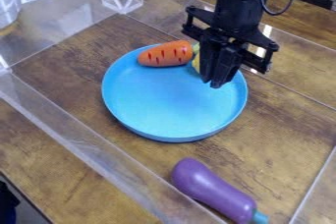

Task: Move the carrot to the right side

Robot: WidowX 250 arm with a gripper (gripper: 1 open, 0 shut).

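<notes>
The carrot (167,55), orange-red with thin dark lines, lies on its side at the back left of the blue plate (171,110). My gripper (218,77) hangs just to the right of it, over the plate's back right, fingers pressed together and shut. I see nothing held between them. A small gap separates the gripper from the carrot's thick end. A sliver of the yellow lemon (197,64) shows behind the fingers; the rest of it is hidden.
A purple eggplant (214,191) lies on the wooden table (79,71) near the front right. Clear plastic walls (66,135) run along the left and front sides. Bare wood lies right of the plate.
</notes>
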